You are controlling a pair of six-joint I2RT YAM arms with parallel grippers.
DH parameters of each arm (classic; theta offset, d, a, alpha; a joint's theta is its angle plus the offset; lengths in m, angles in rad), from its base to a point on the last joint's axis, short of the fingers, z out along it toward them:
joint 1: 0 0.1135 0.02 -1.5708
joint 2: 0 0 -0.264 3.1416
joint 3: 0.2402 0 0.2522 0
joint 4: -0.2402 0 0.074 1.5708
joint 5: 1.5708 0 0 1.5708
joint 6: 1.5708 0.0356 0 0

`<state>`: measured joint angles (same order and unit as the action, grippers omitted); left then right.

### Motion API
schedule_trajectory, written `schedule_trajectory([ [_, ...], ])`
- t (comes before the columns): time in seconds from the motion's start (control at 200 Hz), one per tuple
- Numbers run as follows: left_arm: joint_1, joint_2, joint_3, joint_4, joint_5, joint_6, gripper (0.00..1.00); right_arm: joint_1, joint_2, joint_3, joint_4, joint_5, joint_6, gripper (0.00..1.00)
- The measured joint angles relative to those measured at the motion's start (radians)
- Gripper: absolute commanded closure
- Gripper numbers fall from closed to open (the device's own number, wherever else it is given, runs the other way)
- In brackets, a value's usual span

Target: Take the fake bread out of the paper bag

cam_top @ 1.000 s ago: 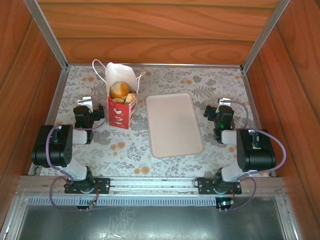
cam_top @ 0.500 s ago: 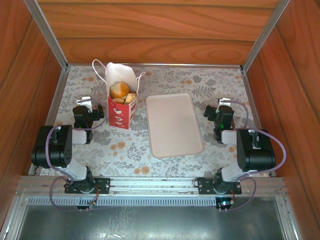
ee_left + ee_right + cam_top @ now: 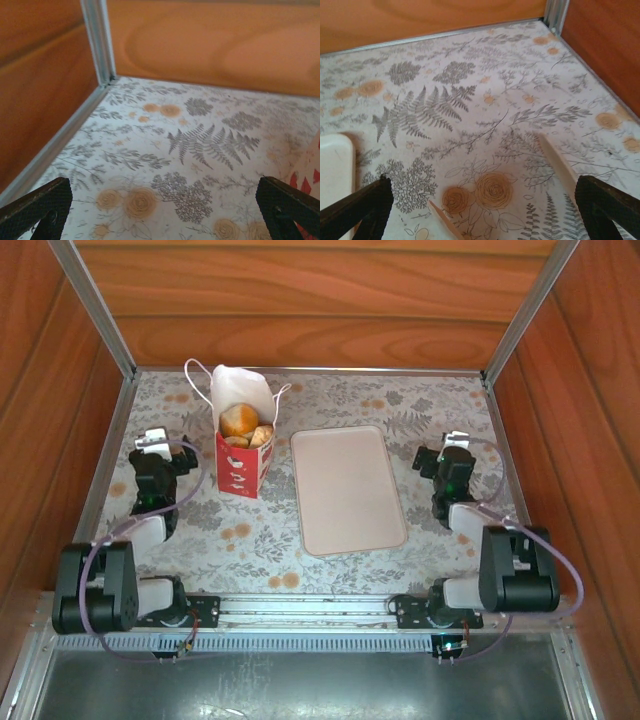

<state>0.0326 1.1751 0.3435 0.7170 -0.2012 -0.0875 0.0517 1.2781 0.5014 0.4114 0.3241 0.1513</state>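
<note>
Fake bread point(image 3: 240, 422) sits in the paper bag point(image 3: 240, 468), right of the wide-open empty left claw point(image 3: 162, 199); right claw point(image 3: 485, 200) likewise.

No readable text or numbers; white marks on the paper bag point(image 3: 238, 470) illegible.

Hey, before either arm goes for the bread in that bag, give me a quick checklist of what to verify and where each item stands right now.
1. Left gripper open and empty: ok, jaws wide, nothing between them.
2. Right gripper open and empty: ok.
3. Paper bag upright, mouth open: ok.
4. Fake bread reachable from above: ok, rolls show at the bag's mouth.
5. Tray free as a drop spot: ok, nothing lies on it.
6. How much bread sits deeper in the bag: cannot tell.
</note>
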Motion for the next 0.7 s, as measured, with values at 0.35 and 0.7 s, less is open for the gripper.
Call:
schedule_trajectory([
  [0.35,0.0,-0.278,0.024,-0.259,-0.074,-0.121,0.0,0.06,-0.34,0.167,-0.66,-0.043,0.232,0.0],
  [0.7,0.0,-0.351,0.054,-0.36,-0.065,-0.206,0.0,0.273,-0.351,0.227,-1.132,-0.132,0.518,0.22],
])
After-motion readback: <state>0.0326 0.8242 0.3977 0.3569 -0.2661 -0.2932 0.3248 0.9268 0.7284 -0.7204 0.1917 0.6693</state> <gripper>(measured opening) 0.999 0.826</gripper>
